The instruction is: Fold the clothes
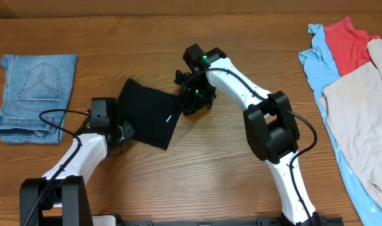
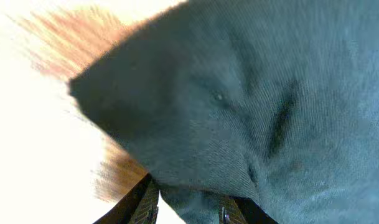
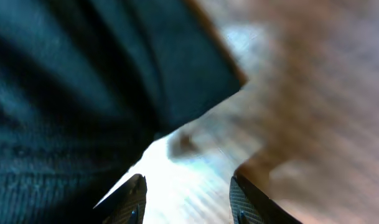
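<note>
Black T-shirt (image 1: 147, 116) lies folded mid tabletop (image 1: 203, 182), btwn both arms so each can work an edge. L gripper (image 2: 189, 206) part open w/ cloth btwn its fingers; clamped or not, I can't tell. R gripper (image 3: 186, 199) open, empty, just off the shirt's corner.

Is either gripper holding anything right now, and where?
Left gripper is part open with the black T-shirt between its fingers at the shirt's left edge, but whether it's pinching the cloth I can't tell; right gripper is open, holding nothing.

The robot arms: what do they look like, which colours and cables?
The left arm and right arm have white rounded shells with black joints. A thin black cable loops along each. The right arm carries small green lights. Its fingers are dark.
</note>
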Robot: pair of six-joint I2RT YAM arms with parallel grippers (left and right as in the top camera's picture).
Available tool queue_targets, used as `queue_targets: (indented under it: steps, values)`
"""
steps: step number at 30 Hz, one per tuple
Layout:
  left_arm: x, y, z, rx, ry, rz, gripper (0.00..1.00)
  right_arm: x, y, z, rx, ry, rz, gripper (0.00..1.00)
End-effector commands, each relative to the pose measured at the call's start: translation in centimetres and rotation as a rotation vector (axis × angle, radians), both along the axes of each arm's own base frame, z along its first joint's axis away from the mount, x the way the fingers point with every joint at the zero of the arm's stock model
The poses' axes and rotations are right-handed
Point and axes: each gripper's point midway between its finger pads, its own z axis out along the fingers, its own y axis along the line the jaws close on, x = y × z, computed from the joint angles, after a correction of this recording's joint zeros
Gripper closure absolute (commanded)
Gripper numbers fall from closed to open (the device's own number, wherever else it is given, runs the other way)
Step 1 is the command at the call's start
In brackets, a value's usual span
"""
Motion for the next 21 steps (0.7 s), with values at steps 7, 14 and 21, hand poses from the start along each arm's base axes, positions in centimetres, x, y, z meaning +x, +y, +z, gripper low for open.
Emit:
queue_targets:
  steps: [7, 14, 21]
  values:
    - [3.9, 3.7, 4.8, -0.028, -0.097, -0.048, 0.64, -1.5, -0.9, -1.0, -0.213, 0.0, -0.1, 0.56]
    - [-2.3, 2.3, 3.7, -0.101, 0.189, -0.055, 0.62, 4.8, -6.0, 5.0, -0.262, -0.26, -0.239, 0.56]
    - [-4.8, 2.1, 0.9, -0.108, 0.249, 0.001, 0.65, 9.6, -3.7, 5.9, -0.056, -0.446, -0.037, 0.55]
